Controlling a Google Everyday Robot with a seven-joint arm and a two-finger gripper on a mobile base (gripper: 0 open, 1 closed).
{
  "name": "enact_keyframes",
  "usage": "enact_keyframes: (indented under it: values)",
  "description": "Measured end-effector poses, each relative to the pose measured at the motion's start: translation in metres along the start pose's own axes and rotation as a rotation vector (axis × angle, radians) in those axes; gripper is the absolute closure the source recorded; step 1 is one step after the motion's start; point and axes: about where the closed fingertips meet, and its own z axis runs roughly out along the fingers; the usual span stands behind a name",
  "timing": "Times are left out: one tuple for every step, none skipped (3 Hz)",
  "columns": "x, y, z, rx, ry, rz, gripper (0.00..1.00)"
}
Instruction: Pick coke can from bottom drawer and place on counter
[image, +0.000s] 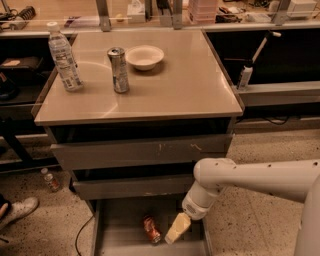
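Grey bottom drawer (122, 225), coke can (151, 229) beside end effector (177, 229)

Glossy counter (190, 85); matt cream pincer (176, 231) over grey metal bottom drawer (120, 225).

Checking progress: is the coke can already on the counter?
No, the coke can lies in the bottom drawer, the gripper just beside it, not on the counter.

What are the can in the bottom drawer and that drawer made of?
Small red coke can: likely thin metal, going by its soda-can shape. Deep grey bottom drawer: apparently painted sheet metal, dull flat floor. The gripper hangs in the drawer beside the can.
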Motion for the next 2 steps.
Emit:
enact_keyframes:
  values:
    - [0.0055, -0.0199, 0.0339, -0.084, -0.064, 0.104, 0.00]
    - [0.0077, -0.0187, 0.0424, -0.100, -0.058, 0.111, 0.00]
